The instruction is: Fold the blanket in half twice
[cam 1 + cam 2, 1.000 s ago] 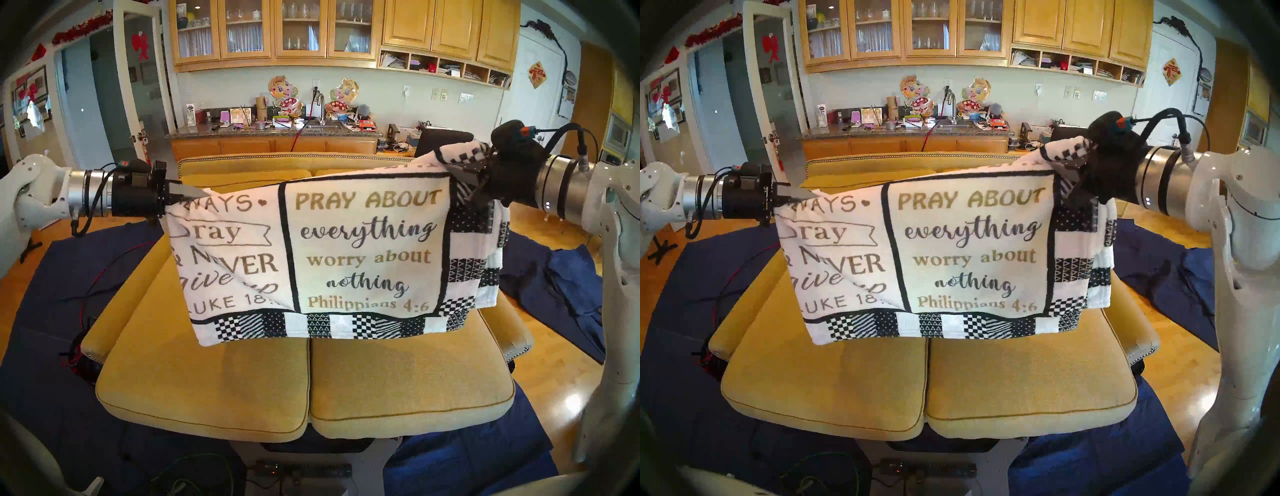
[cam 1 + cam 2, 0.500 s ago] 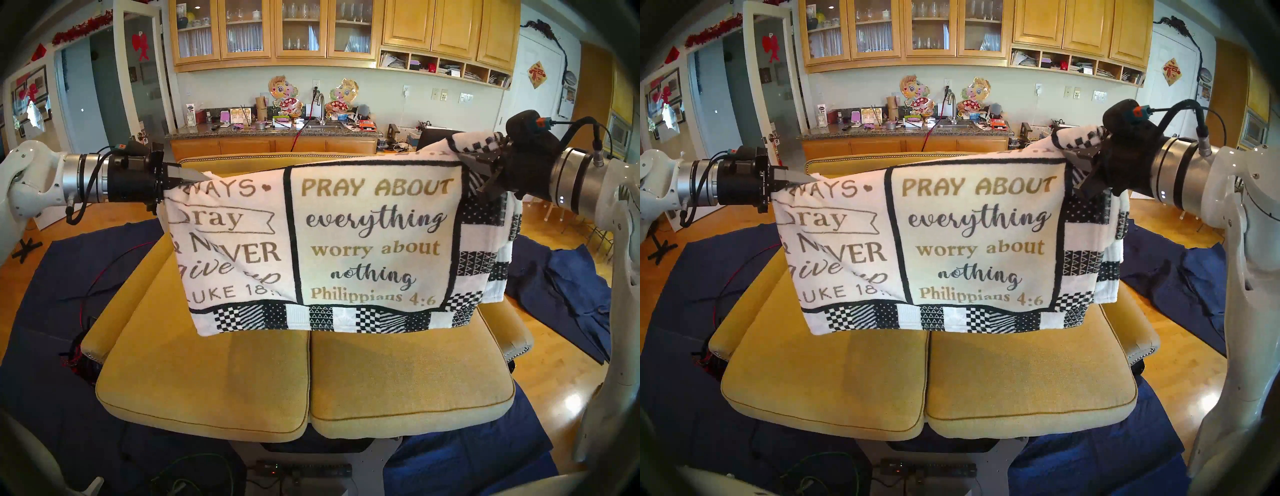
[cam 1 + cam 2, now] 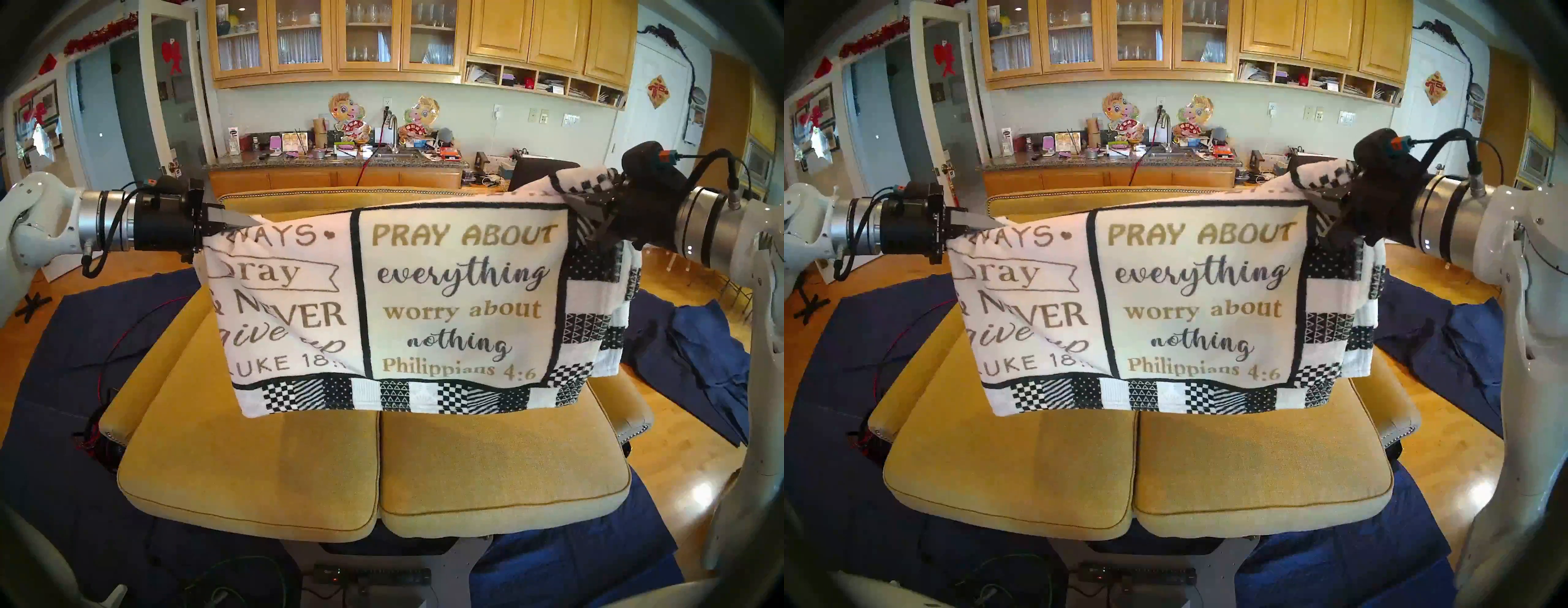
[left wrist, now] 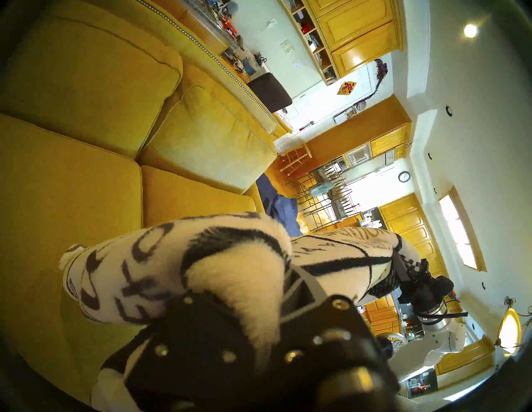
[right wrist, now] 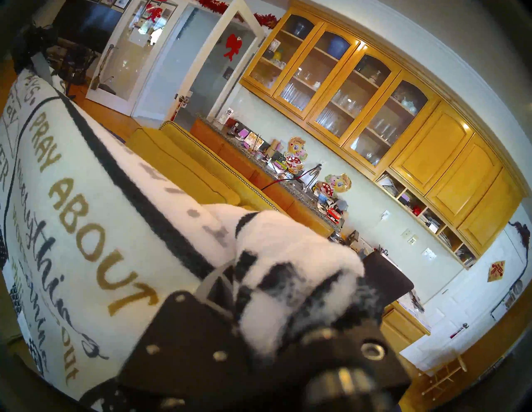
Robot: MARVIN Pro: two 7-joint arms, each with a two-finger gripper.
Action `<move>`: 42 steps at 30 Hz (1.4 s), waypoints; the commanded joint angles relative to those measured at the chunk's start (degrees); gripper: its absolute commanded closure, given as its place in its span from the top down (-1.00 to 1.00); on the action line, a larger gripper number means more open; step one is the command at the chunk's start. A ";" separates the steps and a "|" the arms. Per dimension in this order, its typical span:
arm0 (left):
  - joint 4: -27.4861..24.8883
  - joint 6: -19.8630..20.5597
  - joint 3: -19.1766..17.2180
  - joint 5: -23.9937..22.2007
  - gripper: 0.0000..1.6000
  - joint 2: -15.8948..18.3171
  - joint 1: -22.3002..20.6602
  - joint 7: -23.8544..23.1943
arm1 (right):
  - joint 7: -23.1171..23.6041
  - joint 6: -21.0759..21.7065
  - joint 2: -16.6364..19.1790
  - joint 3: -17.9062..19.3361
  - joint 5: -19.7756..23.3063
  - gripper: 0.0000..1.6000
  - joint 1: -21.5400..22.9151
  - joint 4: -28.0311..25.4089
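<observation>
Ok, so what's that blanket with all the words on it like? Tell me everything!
The blanket looks soft and fleecy, white with gold and grey lettering, black panel lines and a black-and-white patchwork border. It hangs doubled over in the air above the yellow sofa, not touching the seat. The left gripper pinches one top corner and the right gripper pinches the other, stretching the top edge between them.

Blanket (image 3: 424, 305) above sofa (image 3: 373, 467) — between arms
</observation>
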 commanded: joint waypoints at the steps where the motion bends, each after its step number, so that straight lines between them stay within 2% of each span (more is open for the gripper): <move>1: 0.62 -0.12 -0.79 -1.11 -1.00 0.81 0.91 0.95 | -1.43 -0.05 -0.93 2.47 -1.61 -1.00 -2.26 0.41; 10: 1.08 -0.12 0.15 -2.65 -1.00 0.79 3.47 3.32 | -2.77 -0.05 -2.45 3.56 -2.90 -1.00 -6.02 4.21; 20: 0.21 -0.12 0.07 -5.73 -1.00 0.62 5.52 5.83 | -3.58 -0.05 -3.45 4.93 -3.38 -1.00 -7.77 8.41; 28: -1.31 -0.12 0.11 -8.23 -1.00 0.52 6.93 7.71 | -3.80 -0.05 -4.05 5.04 -3.29 -1.00 -7.66 10.33; 36: -4.64 -0.12 0.00 -11.07 -1.00 0.48 7.95 10.03 | -4.49 -0.05 -4.46 3.13 -3.50 -1.00 -7.27 11.57; 42: -4.99 -0.12 -1.92 -13.68 -1.00 0.50 7.49 13.21 | -5.97 -0.05 -4.87 2.36 -4.31 -1.00 -6.41 11.15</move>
